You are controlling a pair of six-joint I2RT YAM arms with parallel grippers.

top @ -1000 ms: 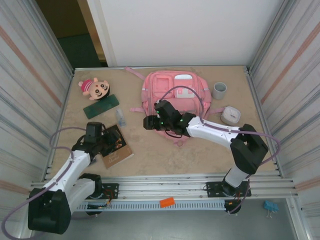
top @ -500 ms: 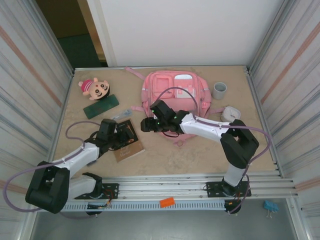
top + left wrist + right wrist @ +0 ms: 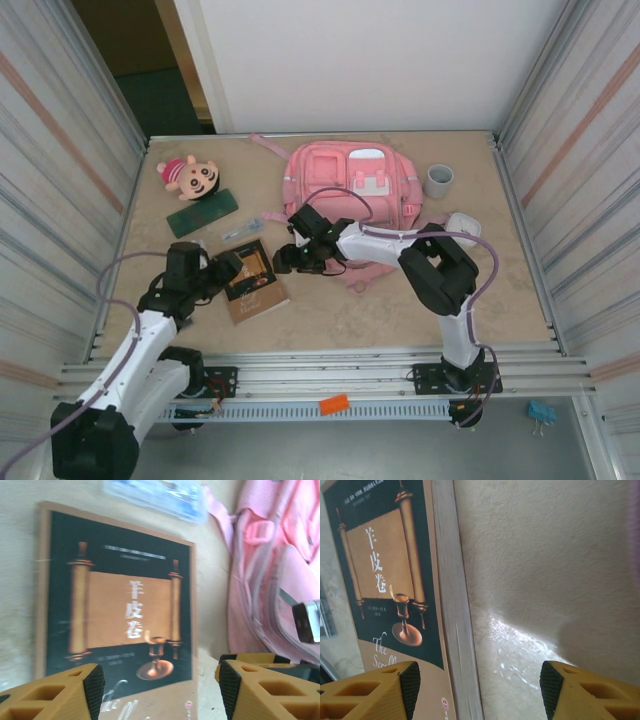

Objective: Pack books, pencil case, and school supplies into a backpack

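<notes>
The book (image 3: 256,284), dark cover with a tan band, lies flat on the table in front of the pink backpack (image 3: 350,180). My left gripper (image 3: 230,272) is open at the book's left edge; in the left wrist view the book (image 3: 117,600) lies just beyond the open gripper (image 3: 160,690), with the backpack (image 3: 275,575) on the right. My right gripper (image 3: 282,260) is open at the book's right side; in the right wrist view the gripper (image 3: 477,690) straddles the pale page edges (image 3: 456,630) and bare table. The green pencil case (image 3: 202,213) and a slim grey-blue piece (image 3: 243,232) lie behind the book.
A plush doll (image 3: 188,176) lies at the back left. A grey cup (image 3: 438,180) and a small white object (image 3: 462,230) stand right of the backpack. Ribbed metal walls (image 3: 70,180) close in both sides.
The book slid right and a little back with the left gripper, which has since drawn back to its left edge. The right gripper moved left and nearer, up to the book's right side.
</notes>
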